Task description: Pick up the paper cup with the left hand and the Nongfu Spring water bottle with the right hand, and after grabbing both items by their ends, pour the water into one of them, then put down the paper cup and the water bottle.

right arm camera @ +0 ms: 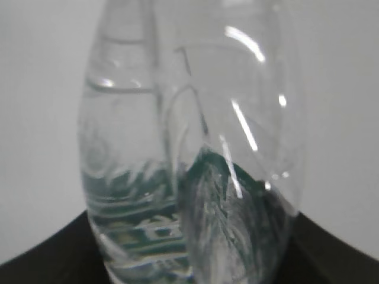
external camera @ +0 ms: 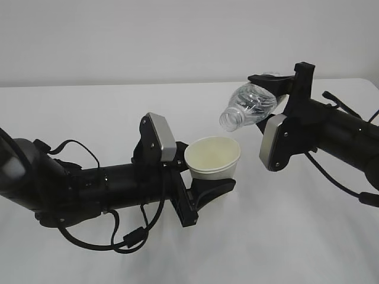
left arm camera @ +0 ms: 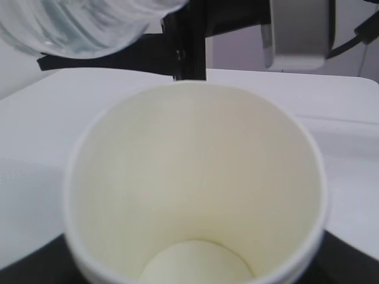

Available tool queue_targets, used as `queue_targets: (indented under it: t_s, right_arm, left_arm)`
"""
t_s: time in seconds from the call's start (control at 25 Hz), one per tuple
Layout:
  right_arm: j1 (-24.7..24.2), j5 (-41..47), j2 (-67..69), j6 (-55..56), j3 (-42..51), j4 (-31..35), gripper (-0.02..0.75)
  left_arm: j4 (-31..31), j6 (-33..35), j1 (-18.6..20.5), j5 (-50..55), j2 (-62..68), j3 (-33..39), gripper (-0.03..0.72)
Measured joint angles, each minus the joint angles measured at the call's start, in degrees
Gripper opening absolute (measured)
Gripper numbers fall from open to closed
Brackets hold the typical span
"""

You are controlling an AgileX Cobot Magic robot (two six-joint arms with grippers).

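Observation:
The white paper cup (external camera: 212, 157) stands upright above the table, with my left gripper (external camera: 204, 176) shut on its lower part. In the left wrist view its cream inside (left arm camera: 195, 177) fills the frame, and I cannot tell whether water lies at its bottom. The clear Nongfu Spring water bottle (external camera: 249, 105) is tilted, its open mouth pointing down-left just above the cup's right rim. My right gripper (external camera: 274, 97) is shut on the bottle's base end. No stream shows between mouth and cup. The right wrist view shows the ribbed bottle (right arm camera: 189, 165) close up, with my dark gripper fingers showing through it.
The white table (external camera: 89, 106) spreads under both arms, with a plain pale wall behind. In the left wrist view the bottle (left arm camera: 77, 26) hangs at the top left, and the right arm's black and grey wrist (left arm camera: 296, 35) is behind the cup.

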Motion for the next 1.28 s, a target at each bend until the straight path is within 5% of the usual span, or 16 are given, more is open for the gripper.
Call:
queue_targets:
  t_s: [1.28]
  right_arm:
    - [0.0,-0.1,0.0,-4.2,0.0,0.7,0.465]
  left_arm:
    - [0.1,0.0,0.0,0.0,0.0,0.0,0.468]
